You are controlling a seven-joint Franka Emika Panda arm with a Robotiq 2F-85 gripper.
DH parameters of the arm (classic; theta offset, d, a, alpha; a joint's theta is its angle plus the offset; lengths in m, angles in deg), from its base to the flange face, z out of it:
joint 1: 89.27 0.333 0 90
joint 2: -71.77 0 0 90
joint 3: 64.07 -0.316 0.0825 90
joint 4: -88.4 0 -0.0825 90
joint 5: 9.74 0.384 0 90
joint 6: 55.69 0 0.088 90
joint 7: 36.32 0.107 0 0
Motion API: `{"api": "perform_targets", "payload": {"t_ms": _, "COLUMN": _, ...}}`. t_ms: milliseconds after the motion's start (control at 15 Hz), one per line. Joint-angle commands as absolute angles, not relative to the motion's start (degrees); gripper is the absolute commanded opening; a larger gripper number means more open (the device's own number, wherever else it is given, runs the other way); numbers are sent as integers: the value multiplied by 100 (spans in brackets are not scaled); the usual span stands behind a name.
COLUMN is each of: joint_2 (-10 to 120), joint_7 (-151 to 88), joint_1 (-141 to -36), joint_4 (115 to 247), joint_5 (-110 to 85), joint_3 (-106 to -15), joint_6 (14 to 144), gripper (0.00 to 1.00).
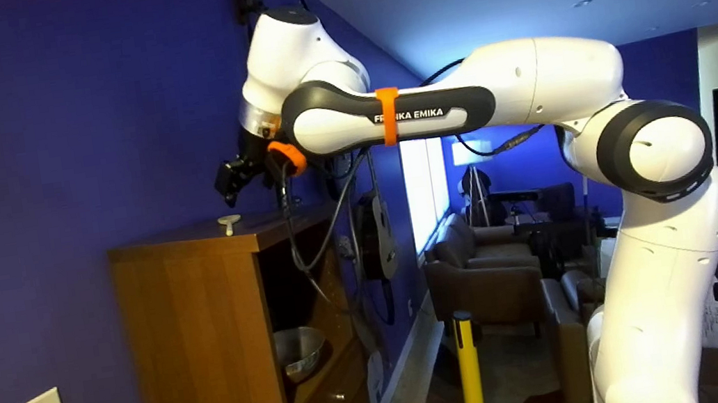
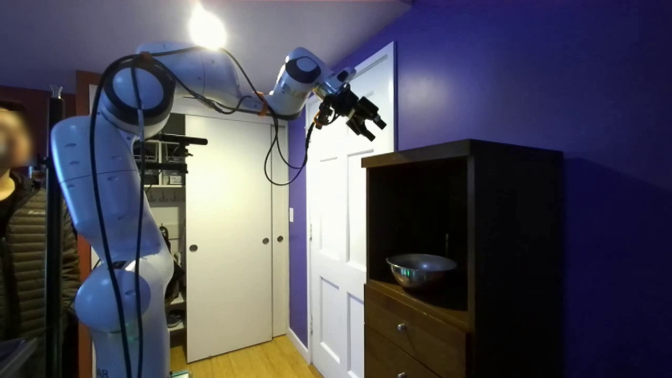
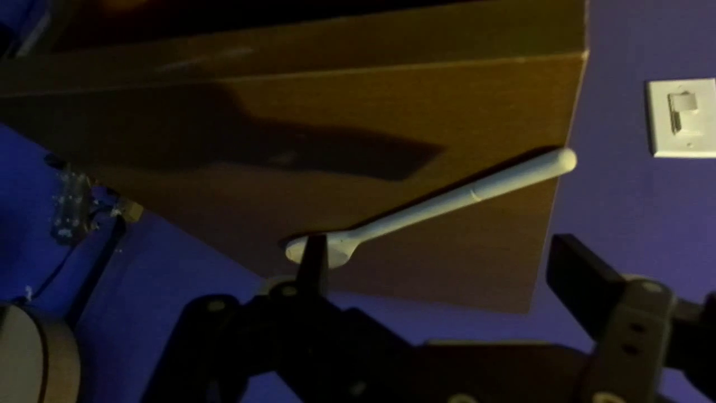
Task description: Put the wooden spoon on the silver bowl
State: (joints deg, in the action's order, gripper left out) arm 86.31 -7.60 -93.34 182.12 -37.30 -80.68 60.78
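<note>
Your wooden spoon [image 3: 430,210] is lying flat on top of the brown wooden cabinet [image 3: 475,101]. Its handle end is poking just past the edge, maybe giving you a spot to grab. Just above it you are holding the Robotiq gripper [image 3: 441,242] — its fingers [image 3: 584,280] are standing wide apart and are gripping nothing, likely to leave room for the spoon. But the spoon is lying nearly along the line from finger to finger, so you may be needing a turn to pinch across the handle.

Lower down, the silver bowl [image 2: 417,273] is sitting on the open shelf [image 2: 386,287] above the drawers [image 2: 430,331]. It is facing up, ready to catch the spoon, but the cabinet's top is covering it — you will probably be reaching in from the front.

Farther out, an orange strap [image 1: 390,116] is hugging the Franka Emika arm [image 1: 524,80], seemingly keeping the black cable [image 2: 284,184] close. A loop is hanging loose, so be watching for snags.
</note>
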Motion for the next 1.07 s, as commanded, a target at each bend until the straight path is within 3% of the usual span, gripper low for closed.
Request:
{"api": "perform_targets", "payload": {"t_ms": 0, "joint_2": 8240, "joint_7": -707, "joint_1": -9044, "joint_4": 17439, "joint_5": -3478, "joint_3": -8071, "joint_6": 4812, "gripper": 100}}
{"api": "perform_targets", "payload": {"t_ms": 467, "joint_2": 7768, "joint_7": 740, "joint_1": -8646, "joint_4": 16736, "joint_5": -3030, "joint_3": -8089, "joint_6": 3770, "gripper": 100}}
{"api": "perform_targets", "payload": {"t_ms": 733, "joint_2": 7867, "joint_7": 731, "joint_1": -8482, "joint_4": 16994, "joint_5": -3097, "joint_3": -7947, "joint_6": 4024, "gripper": 100}}
{"api": "perform_targets", "payload": {"t_ms": 1000, "joint_2": 7868, "joint_7": 2284, "joint_1": -8671, "joint_4": 17070, "joint_5": -3264, "joint_3": -8146, "joint_6": 4209, "gripper": 100}}
